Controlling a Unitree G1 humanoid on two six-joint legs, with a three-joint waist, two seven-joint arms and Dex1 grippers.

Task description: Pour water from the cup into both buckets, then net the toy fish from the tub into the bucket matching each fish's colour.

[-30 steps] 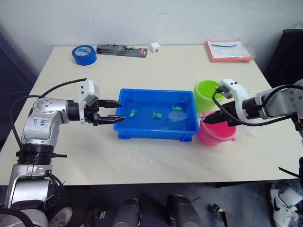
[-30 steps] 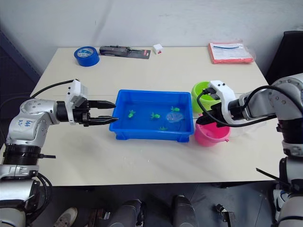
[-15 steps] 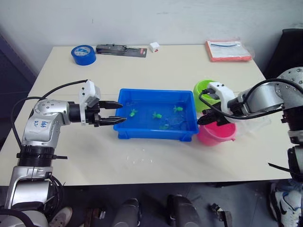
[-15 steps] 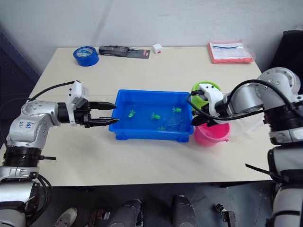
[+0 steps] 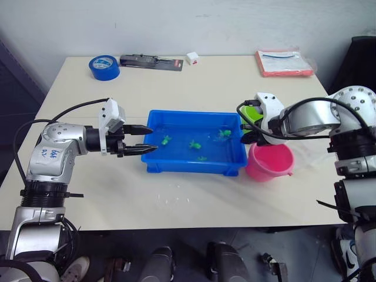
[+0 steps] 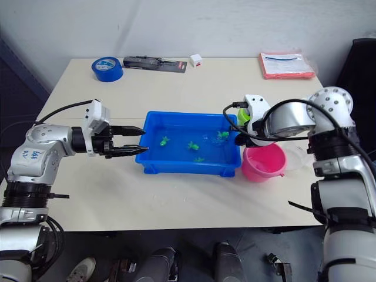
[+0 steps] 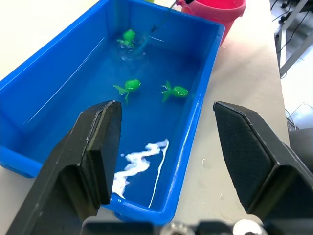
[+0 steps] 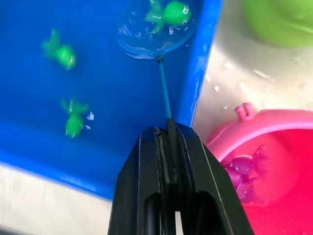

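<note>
I see the green bucket (image 5: 251,115) half hidden behind my right arm, right end effector (image 8: 168,128) clenched on the net (image 8: 157,29) stick, hoop holding a green fish (image 8: 175,13) in the tub (image 5: 194,168) mid-bench, left end effector (image 5: 145,138) spread wide, empty, beside the tub's left end.

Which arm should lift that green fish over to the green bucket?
The right. Its end effector already grips the net, hoop around a green fish, beside the green bucket. The left end effector is open, empty.

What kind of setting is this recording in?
Probably a lab or office workroom: a plain cream table against a bare white wall, with a blue tape roll and a red folder at the back.
</note>
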